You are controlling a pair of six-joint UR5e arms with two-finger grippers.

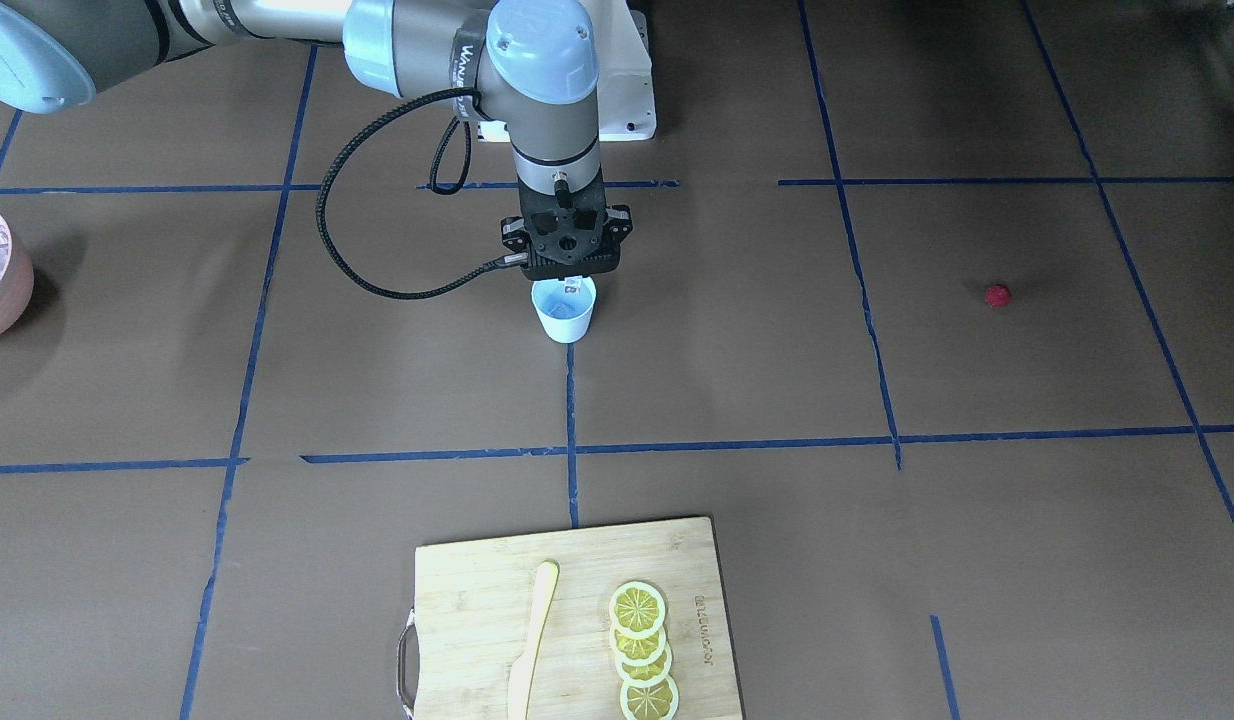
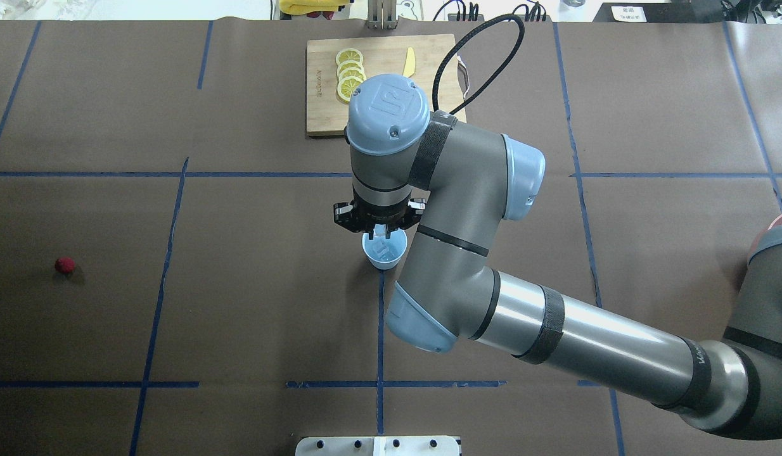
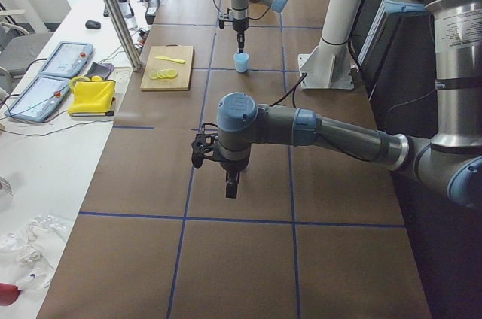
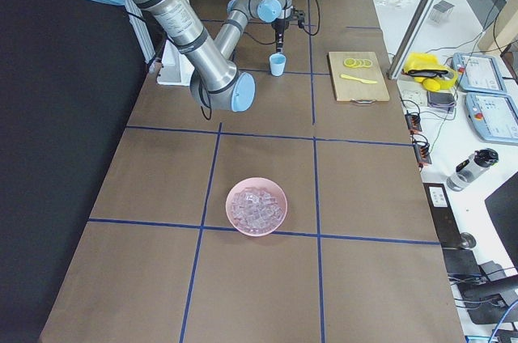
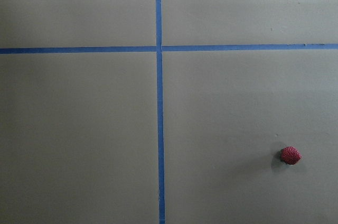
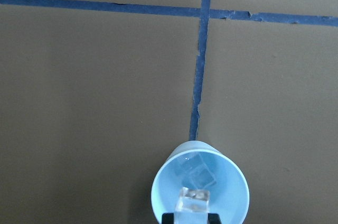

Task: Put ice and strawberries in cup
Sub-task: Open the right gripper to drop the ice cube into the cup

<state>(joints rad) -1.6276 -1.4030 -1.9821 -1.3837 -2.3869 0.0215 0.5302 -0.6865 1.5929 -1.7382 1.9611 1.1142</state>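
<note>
Over centre-frame cup [image 1: 565, 322], loose ice [image 6: 199, 174] sitting inside, right gripper [image 1: 571, 283] is pinching ice cube [image 6: 193, 201]; left gripper [image 3: 232, 187] opening: cannot tell.

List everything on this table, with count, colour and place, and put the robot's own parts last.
Small pale blue tapered cup: one, upright at the table's centre.
Small clear ice cubes: one inside the cup, one held above it, a heap in the bowl.
Round pink bowl: one, toward the robot's right end.
Tiny dark-red strawberry: one, alone on the robot's left side.
Rectangular wooden cutting board: one, at the edge opposite the robot.
Yellow lemon slices: four, overlapping on the board.
Pale yellow knife: one, beside the slices.
Brown table: one, with blue tape lines.
Right gripper: shut on an ice cube over the cup.
Left gripper: hovers above bare table; open or shut, cannot tell.
</note>
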